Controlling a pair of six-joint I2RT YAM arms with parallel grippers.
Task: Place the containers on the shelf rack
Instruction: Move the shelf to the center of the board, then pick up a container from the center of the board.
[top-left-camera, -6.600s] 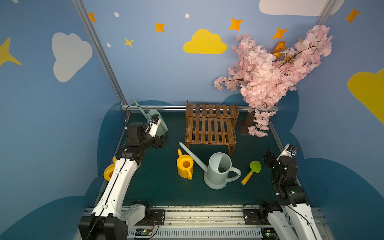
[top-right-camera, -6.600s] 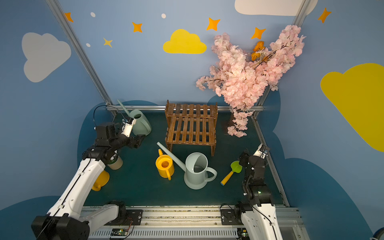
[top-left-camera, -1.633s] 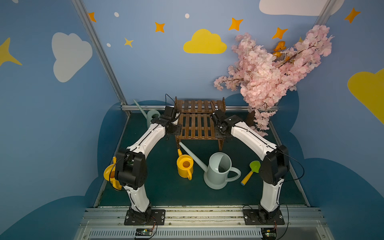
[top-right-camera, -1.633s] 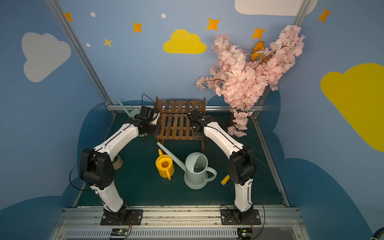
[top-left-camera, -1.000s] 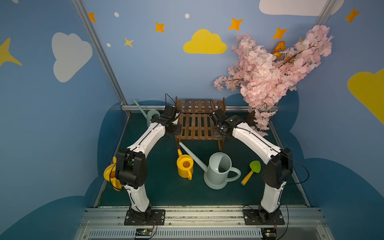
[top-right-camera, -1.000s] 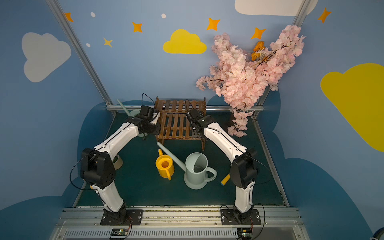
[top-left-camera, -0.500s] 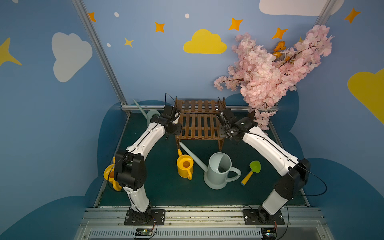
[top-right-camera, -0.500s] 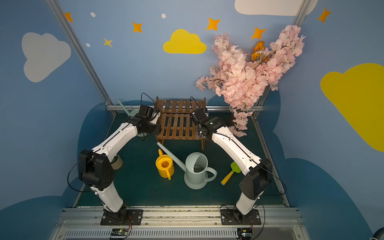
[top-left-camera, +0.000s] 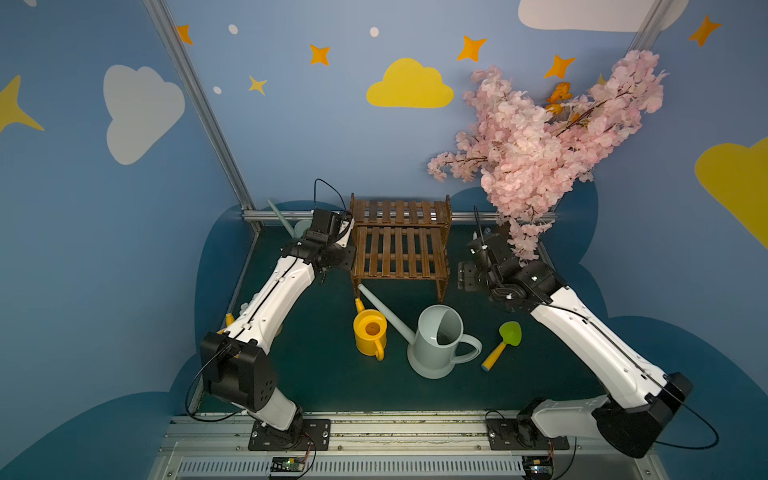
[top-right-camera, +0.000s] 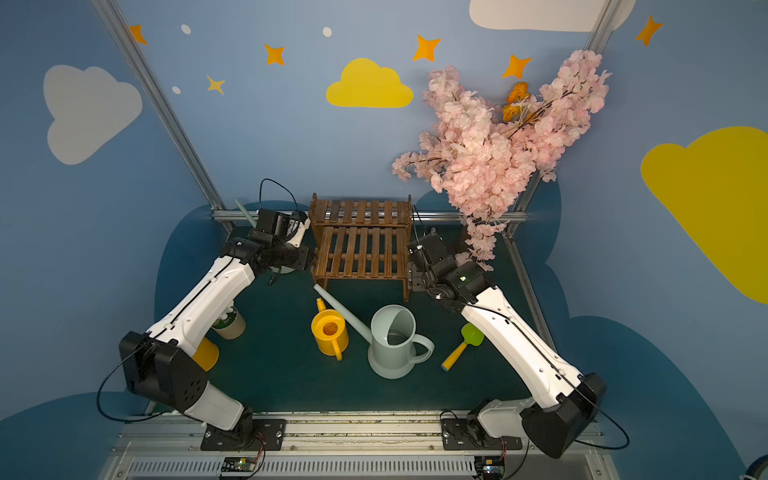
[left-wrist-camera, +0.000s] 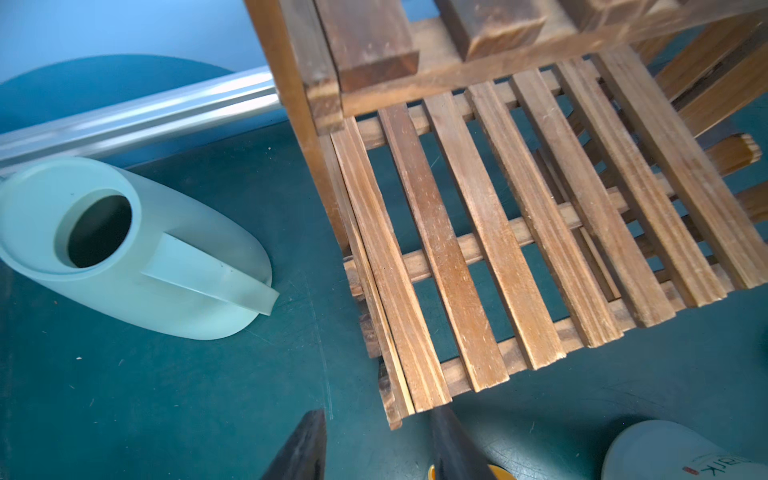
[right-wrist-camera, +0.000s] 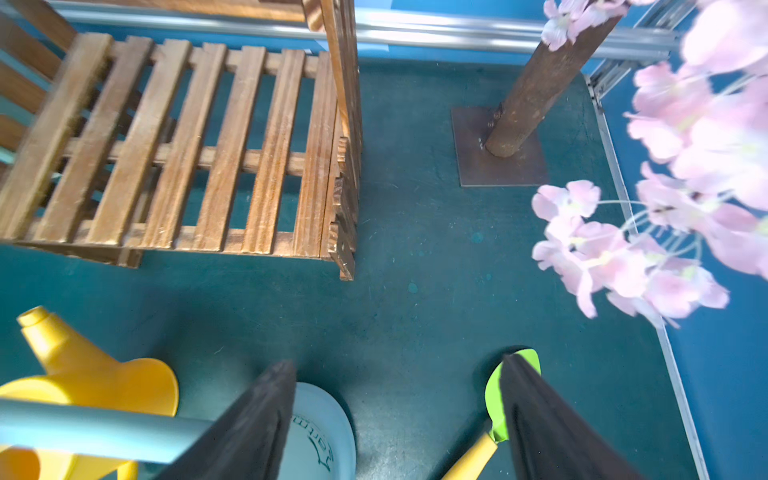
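At the worktop's (top-left-camera: 316, 365) back edge, the shelf rack (top-left-camera: 400, 249) stands between the left gripper (left-wrist-camera: 378, 415) and right gripper (right-wrist-camera: 397, 363), both spread, gripping nothing. A tall watering can (top-left-camera: 436, 345) and yellow watering can (top-left-camera: 369, 332) stand mid-worktop; a second tall can (left-wrist-camera: 124, 249) sits near the back-left corner.

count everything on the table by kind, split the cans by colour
pale cans: 2
yellow cans: 2
rack: 1
shovel: 1
flower pot: 1
blossom tree: 1
total: 8
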